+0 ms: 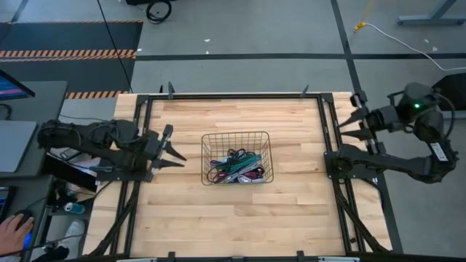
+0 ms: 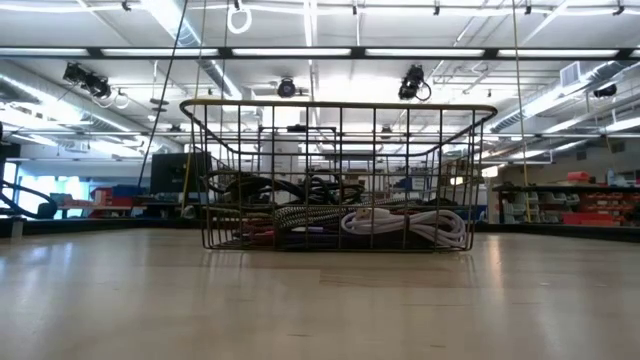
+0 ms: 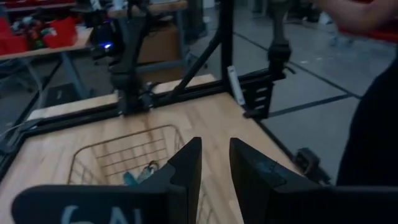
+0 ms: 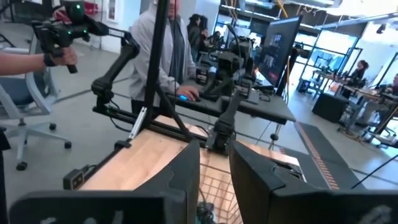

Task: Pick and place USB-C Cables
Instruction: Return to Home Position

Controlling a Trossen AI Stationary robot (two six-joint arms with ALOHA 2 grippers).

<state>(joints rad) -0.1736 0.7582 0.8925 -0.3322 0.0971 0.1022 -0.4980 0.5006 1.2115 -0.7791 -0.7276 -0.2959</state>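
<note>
A dark wire-mesh basket (image 1: 236,135) stands at the middle of the wooden table, and the USB-C cables (image 1: 237,169) lie piled inside it: black, purple, green and teal bundles. In the low view a white coil (image 2: 410,225) and dark coils rest on the basket's floor (image 2: 335,245). My left gripper (image 1: 178,156) hovers left of the basket, its fingers pointing toward it, open with nothing between them (image 3: 214,162). My right gripper (image 1: 344,125) is raised over the table's right edge, pointing left, open with nothing between its fingers (image 4: 214,162).
A black frame (image 1: 233,95) runs along the table's far edge and down both sides. Bare wood lies around the basket on all sides. People stand and sit beyond the table (image 4: 158,50); a hand rests at a desk at the left (image 1: 11,229).
</note>
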